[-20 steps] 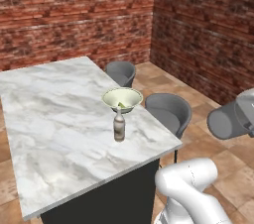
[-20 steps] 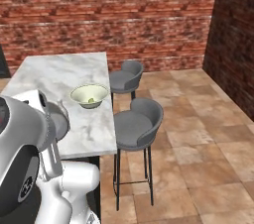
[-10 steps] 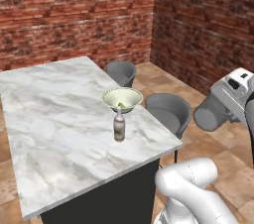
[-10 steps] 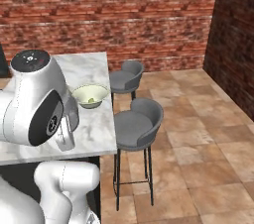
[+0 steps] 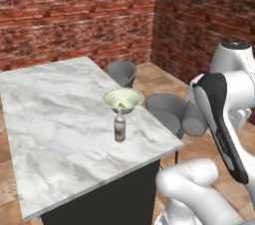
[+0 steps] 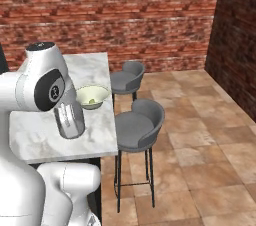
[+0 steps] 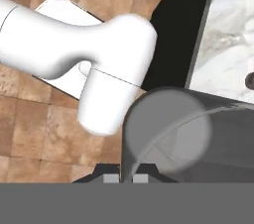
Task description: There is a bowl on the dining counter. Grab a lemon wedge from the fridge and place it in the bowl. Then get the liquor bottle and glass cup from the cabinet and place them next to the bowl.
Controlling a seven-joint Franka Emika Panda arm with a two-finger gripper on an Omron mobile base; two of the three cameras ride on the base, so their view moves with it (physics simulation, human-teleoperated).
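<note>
Lemon wedge [image 5: 122, 105] in bowl [image 5: 123, 99]; liquor bottle [image 5: 119, 126] beside it near counter [image 5: 55, 114] edge; gripper [image 7: 127, 178] pinching glass cup [image 7: 171, 136], placement left.

Polished marble counter [image 5: 60, 114], translucent glass cup [image 7: 178, 139]

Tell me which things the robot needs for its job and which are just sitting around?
Needed:
bowl with lemon wedge
liquor bottle beside it
glass cup held in the tool
dining counter

Just around:
two grey stools
brick walls
</note>
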